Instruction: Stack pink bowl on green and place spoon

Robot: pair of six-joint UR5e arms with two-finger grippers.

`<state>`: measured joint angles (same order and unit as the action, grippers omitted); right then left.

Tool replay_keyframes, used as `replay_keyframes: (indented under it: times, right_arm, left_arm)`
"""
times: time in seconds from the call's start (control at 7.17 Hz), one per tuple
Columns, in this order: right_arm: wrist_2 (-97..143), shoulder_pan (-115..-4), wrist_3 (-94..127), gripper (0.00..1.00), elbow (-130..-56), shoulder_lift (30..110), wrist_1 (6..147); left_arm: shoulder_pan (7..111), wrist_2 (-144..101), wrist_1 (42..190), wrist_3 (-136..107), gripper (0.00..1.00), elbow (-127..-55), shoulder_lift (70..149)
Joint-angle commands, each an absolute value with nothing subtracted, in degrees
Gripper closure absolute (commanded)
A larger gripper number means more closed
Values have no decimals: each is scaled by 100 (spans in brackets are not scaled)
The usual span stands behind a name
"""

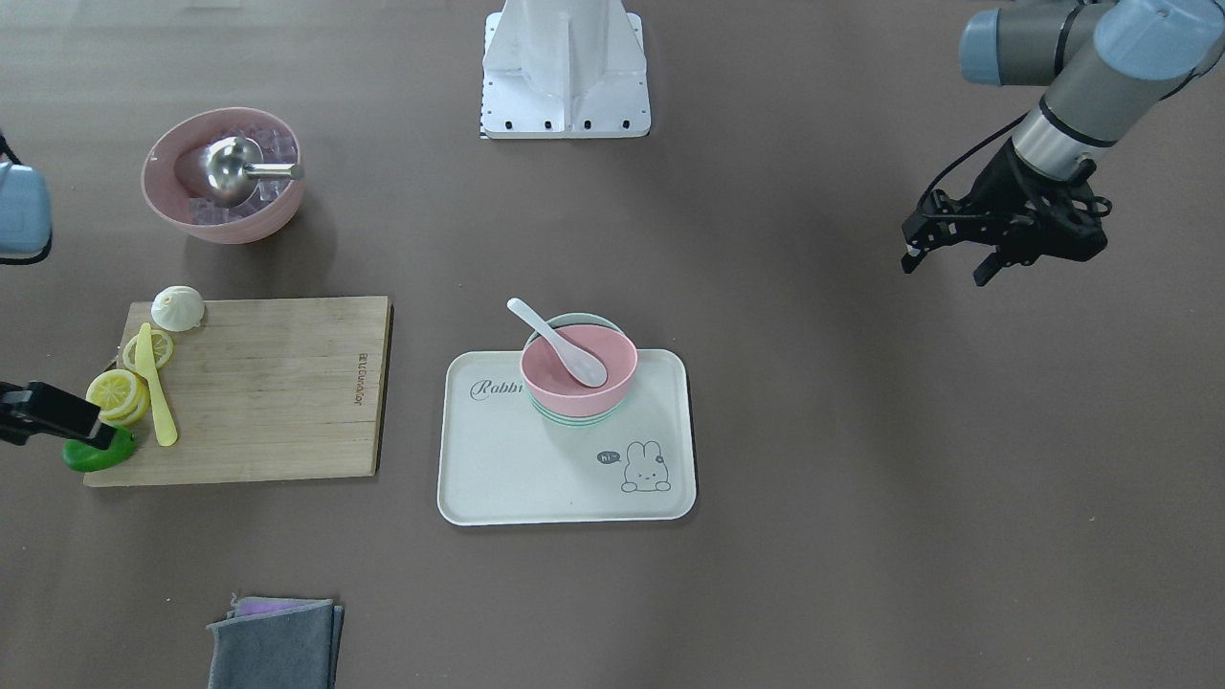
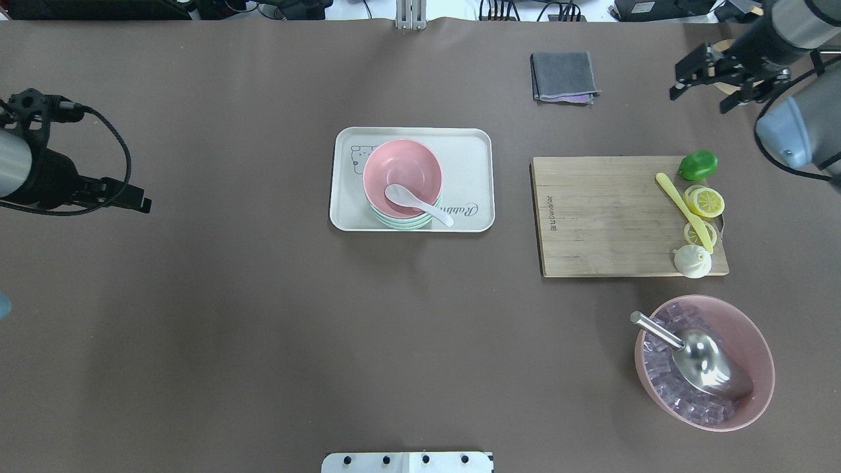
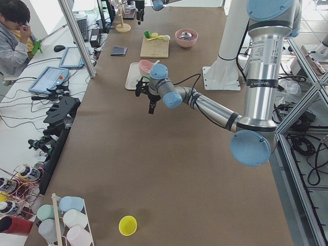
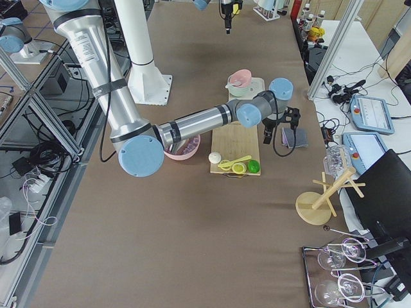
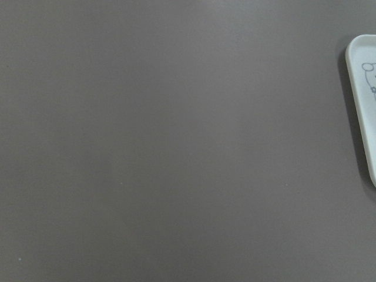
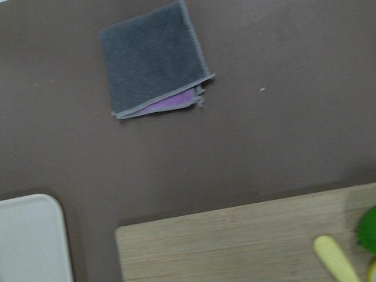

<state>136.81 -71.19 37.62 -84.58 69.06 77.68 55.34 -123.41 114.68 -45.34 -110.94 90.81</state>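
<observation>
The pink bowl (image 1: 560,381) (image 2: 401,167) sits nested in the green bowl (image 1: 574,419) (image 2: 402,224) on the white rabbit tray (image 1: 536,469) (image 2: 470,157). The white spoon (image 1: 560,344) (image 2: 418,204) lies in the pink bowl with its handle over the rim. My left gripper (image 1: 946,268) hangs open and empty well off to the tray's side. My right gripper (image 2: 703,98) is open and empty beyond the cutting board's far corner. The left wrist view shows only a corner of the tray (image 5: 364,106).
A wooden cutting board (image 1: 278,383) (image 2: 604,217) holds lemon slices, a yellow knife, a lime and a bun. A large pink bowl of ice with a metal scoop (image 1: 225,177) (image 2: 706,361) stands near the robot. A folded grey cloth (image 1: 276,646) (image 2: 565,75) (image 6: 153,59) lies at the far edge.
</observation>
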Motion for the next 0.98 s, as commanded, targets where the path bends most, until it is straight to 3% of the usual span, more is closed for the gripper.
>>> replay_keyframes:
  times: [0.0,0.42,0.84]
  right_arm:
    - [13588,-7697,1625,0,-7791,7277,7717]
    - [13597,-7997,898,0,-7524,7383,7691]
    - [13867,-8042,853,0,-7558,7409,7682]
  left_arm:
    - [6202,-12541,11452,-2882,2,-10778,8518]
    - [7345,-13639,11399,-1435,2,-9889,8490]
    - [7348,-13570,11417,-1503,2,-9879,8507]
